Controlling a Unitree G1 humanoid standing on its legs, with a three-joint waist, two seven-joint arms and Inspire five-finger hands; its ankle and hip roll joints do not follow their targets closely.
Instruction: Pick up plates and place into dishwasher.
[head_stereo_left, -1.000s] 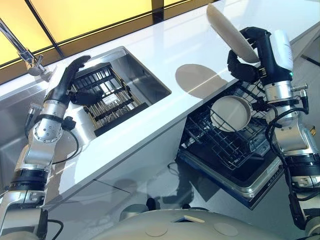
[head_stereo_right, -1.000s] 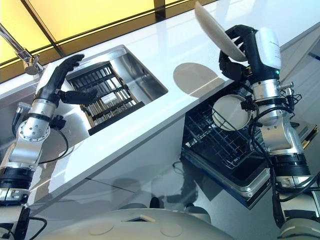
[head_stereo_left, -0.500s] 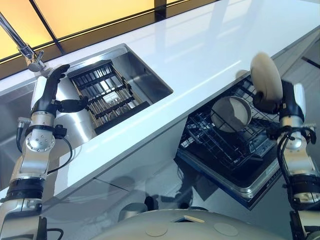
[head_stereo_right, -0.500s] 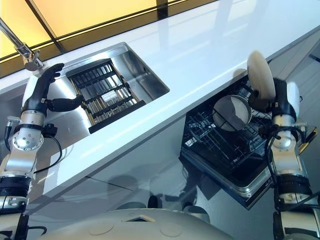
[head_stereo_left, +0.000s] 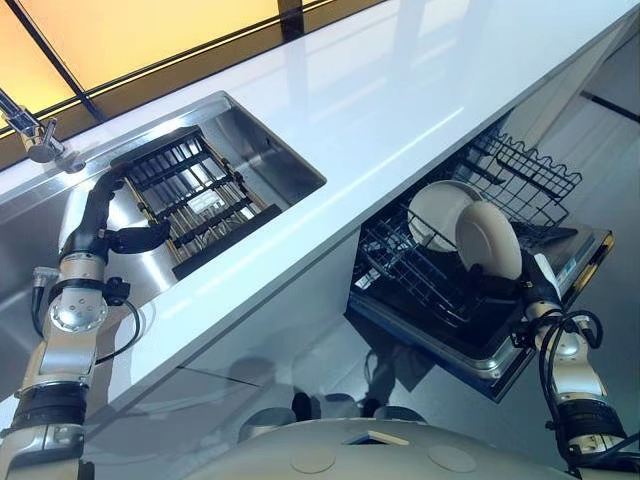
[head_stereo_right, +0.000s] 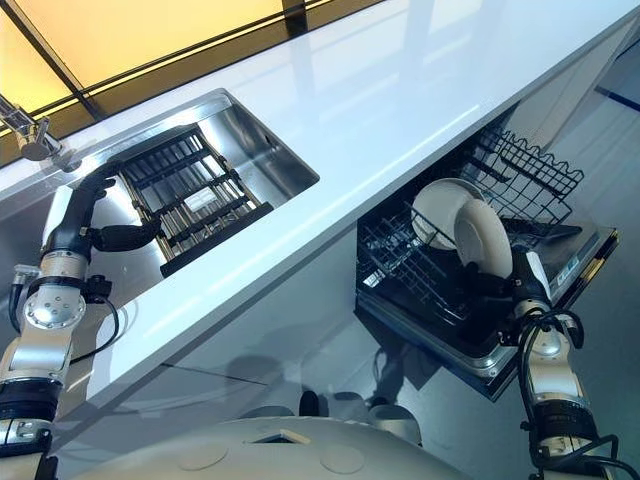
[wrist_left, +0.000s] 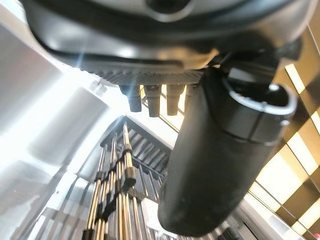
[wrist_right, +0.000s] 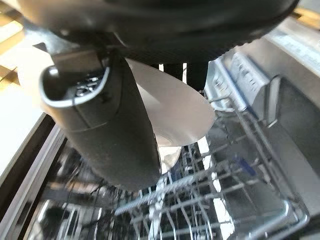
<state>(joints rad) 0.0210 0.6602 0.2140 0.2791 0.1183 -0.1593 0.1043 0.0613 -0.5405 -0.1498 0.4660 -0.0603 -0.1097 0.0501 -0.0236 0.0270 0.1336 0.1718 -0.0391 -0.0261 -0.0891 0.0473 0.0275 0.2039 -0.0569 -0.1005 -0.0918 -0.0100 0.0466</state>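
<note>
1. The right hand (head_stereo_left: 528, 290) grips a plate (head_stereo_left: 489, 239) on edge, low in the dishwasher rack (head_stereo_left: 430, 280).
2. It stands just beside a racked plate (head_stereo_left: 435, 212), faces roughly parallel.
3. The left hand (head_stereo_left: 100, 215) hangs relaxed over the sink (head_stereo_left: 290, 165), well apart.

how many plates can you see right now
2. One plate stands on edge in the dishwasher rack. The second plate is held by the right hand just in front of it, over the rack. Others may be hidden.
</note>
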